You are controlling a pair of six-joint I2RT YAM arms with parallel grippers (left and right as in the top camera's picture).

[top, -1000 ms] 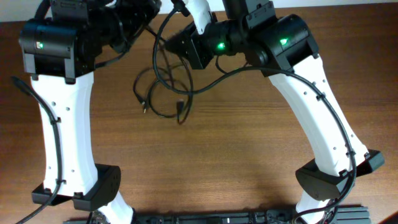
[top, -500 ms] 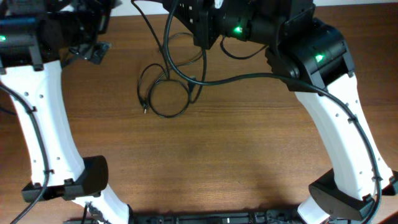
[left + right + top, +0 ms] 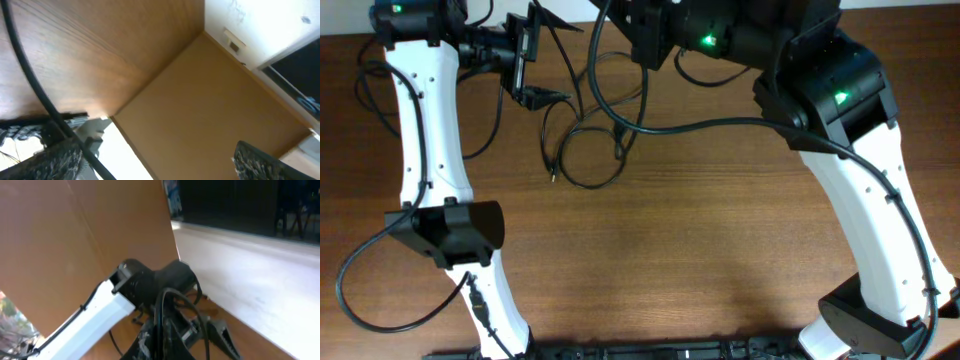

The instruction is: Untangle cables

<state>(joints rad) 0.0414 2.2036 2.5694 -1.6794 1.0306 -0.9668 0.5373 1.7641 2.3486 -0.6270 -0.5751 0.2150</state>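
Swung inward since half a second earlier, the left arm reached over the table (image 3: 670, 250). Nearest, the cables (image 3: 617, 148) lay in a loose loop; just beyond, the left gripper (image 3: 548, 60) gaped wide, empty; farthest, the right gripper (image 3: 162, 340) pinched one strand

The left arm (image 3: 425, 130) and right arm (image 3: 875, 210) share one look: long, glossy white links joined by bulky black joint housings (image 3: 450, 230), several lit by small green lights (image 3: 705, 42). Along the white links run thick black cables (image 3: 720, 125), fastened at intervals and looping free near the bases. The left gripper (image 3: 560, 60) is black, its finger pads (image 3: 55, 160) rough-textured.
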